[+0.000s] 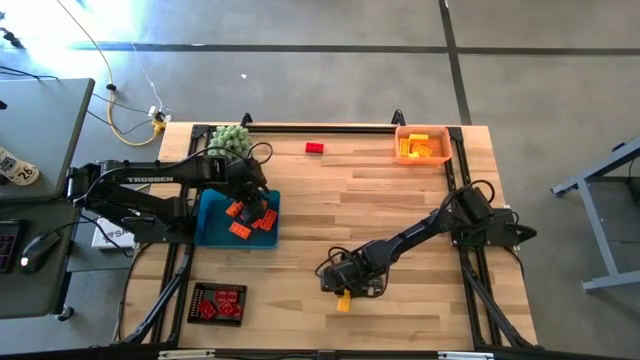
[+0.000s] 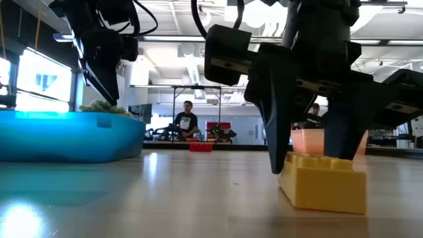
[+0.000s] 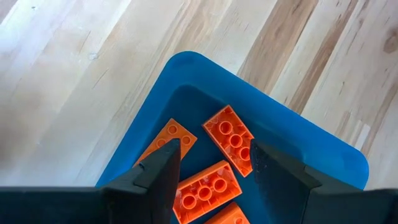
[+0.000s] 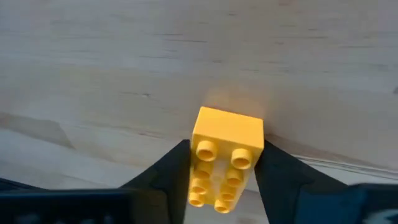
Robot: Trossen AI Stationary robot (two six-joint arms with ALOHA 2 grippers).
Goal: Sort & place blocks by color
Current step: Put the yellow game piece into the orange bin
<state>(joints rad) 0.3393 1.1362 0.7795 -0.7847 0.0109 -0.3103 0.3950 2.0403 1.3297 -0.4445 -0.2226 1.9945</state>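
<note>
A yellow studded block (image 4: 227, 155) lies on the bare wood near the table's near edge (image 1: 343, 301). My right gripper (image 1: 344, 291) stands over it with a finger on each side (image 2: 310, 162). My left gripper (image 1: 250, 207) hangs open above the blue tray (image 1: 212, 222) and touches nothing. That tray holds several orange blocks (image 3: 229, 134), which lie on its floor, well below my fingers (image 3: 214, 163). One red block (image 1: 314, 148) lies alone near the far edge. My right gripper pinches the yellow block by its two long sides (image 4: 198, 140) between the fingers (image 4: 171, 165). It comes from above, pointing down and slanting. In the low view the block (image 2: 324, 182) still rests flat on the table, studs up.
An orange tray (image 1: 441, 156) with yellow blocks stands at the far right corner. A black tray (image 1: 193, 303) with red blocks sits at the near left. A fuzzy green plant (image 1: 230, 138) stands just behind the blue tray. People sit in the room beyond the table (image 2: 187, 119).
</note>
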